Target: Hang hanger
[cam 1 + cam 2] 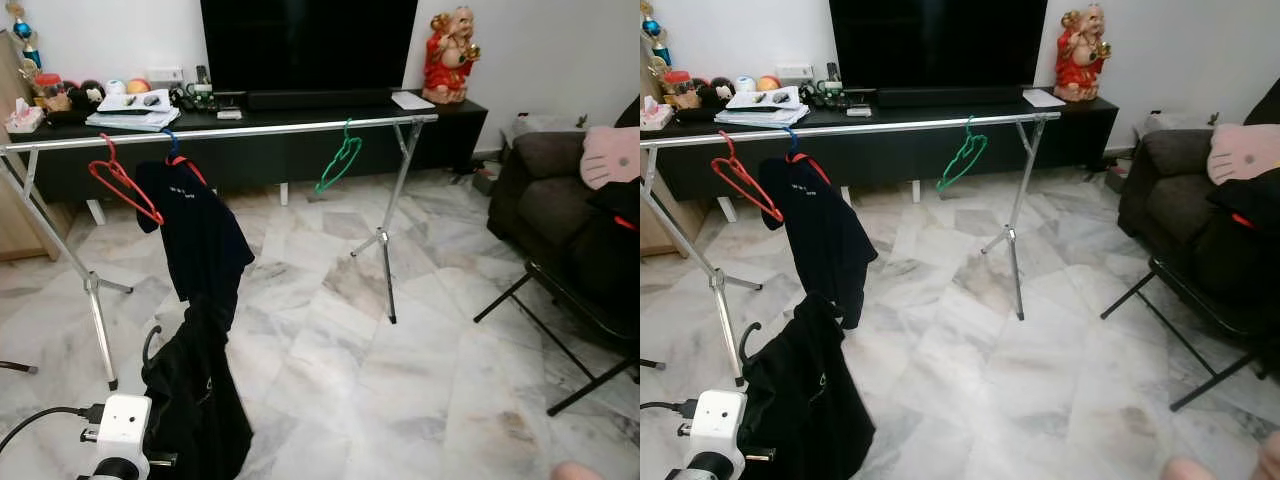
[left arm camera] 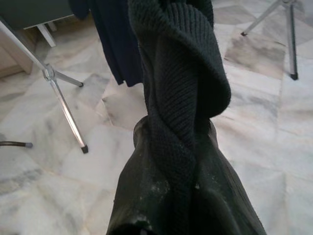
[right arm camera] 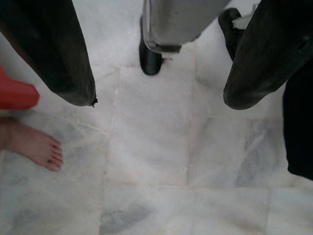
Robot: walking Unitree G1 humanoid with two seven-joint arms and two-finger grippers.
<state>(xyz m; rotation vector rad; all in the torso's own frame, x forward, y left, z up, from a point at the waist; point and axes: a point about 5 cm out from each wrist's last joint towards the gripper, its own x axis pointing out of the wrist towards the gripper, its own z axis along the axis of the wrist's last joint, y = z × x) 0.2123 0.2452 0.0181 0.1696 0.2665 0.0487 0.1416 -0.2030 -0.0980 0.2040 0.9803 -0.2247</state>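
In front of the silver clothes rail point(image 1: 250, 128), low at the robot's left side, a black garment point(image 1: 195, 400) hangs from a black hanger whose hook point(image 1: 148, 345) curls up beside it. The left gripper carries this load, but the knitted cloth drapes right over it in the left wrist view, so how far its fingers are closed cannot be told. The right gripper point(image 3: 159, 95) hangs idle above the marble floor point(image 1: 400, 380), its two black fingers point(image 3: 63, 68) spread well apart and holding nothing; a person's bare foot point(image 3: 34, 144) stands just beside it.

On the rail, near its left end, hang an empty red hanger point(image 1: 122, 182) and, just beside it, a dark T-shirt point(image 1: 195, 235). A green hanger point(image 1: 340, 162) hangs toward the right end, with a bare stretch of bar between the T-shirt and it.

The step in hand looks like the lift towards the bar. To do it well, I would raise the hook clear above the rail before moving forward, aim for the bare stretch between T-shirt and green hanger, keep the hook's opening facing the bar, then lower until the rail takes the weight. The heavy cloth may swing, so a slow approach should help.
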